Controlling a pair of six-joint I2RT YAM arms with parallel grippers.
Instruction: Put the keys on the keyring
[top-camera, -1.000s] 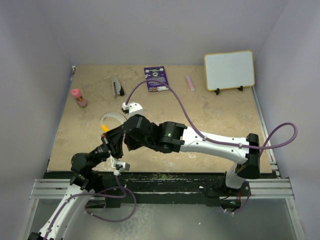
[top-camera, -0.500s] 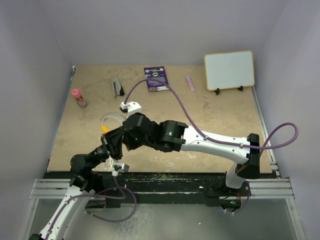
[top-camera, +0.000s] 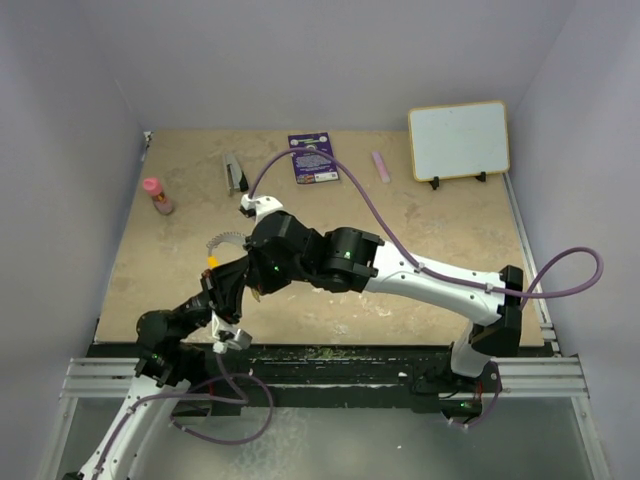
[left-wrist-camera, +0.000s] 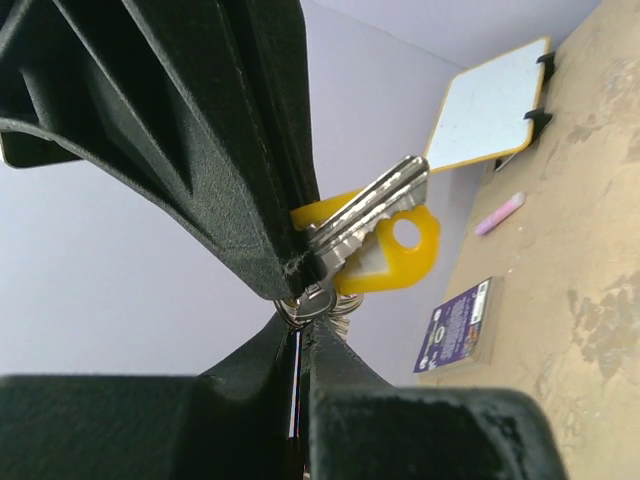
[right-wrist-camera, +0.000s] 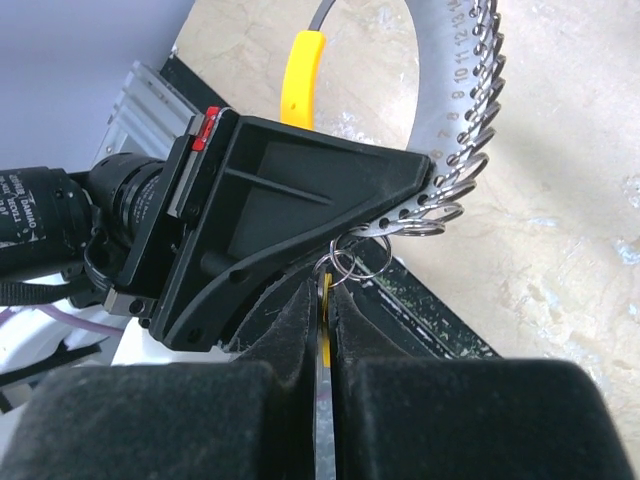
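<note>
In mid-air, right end effector (right-wrist-camera: 320, 288) grips seemingly two keys (left-wrist-camera: 372, 214); left end effector (left-wrist-camera: 300, 338) pinches one keyring (right-wrist-camera: 455, 150).

Bright metal, yellow plastic, matt black fingers

The keys (left-wrist-camera: 375, 208) have smooth silvery metal blades with a soft sheen and heads of glossy yellow plastic. The keyring (right-wrist-camera: 435, 90) is a matt grey band edged with shiny wire rings. The right gripper (right-wrist-camera: 322, 290) has fingers (right-wrist-camera: 200, 420) of grainy, matt black plastic. The table (right-wrist-camera: 560, 280) looks like dull, mottled beige stone. The whiteboard (left-wrist-camera: 490, 105) is smooth white with a yellow frame.
</note>
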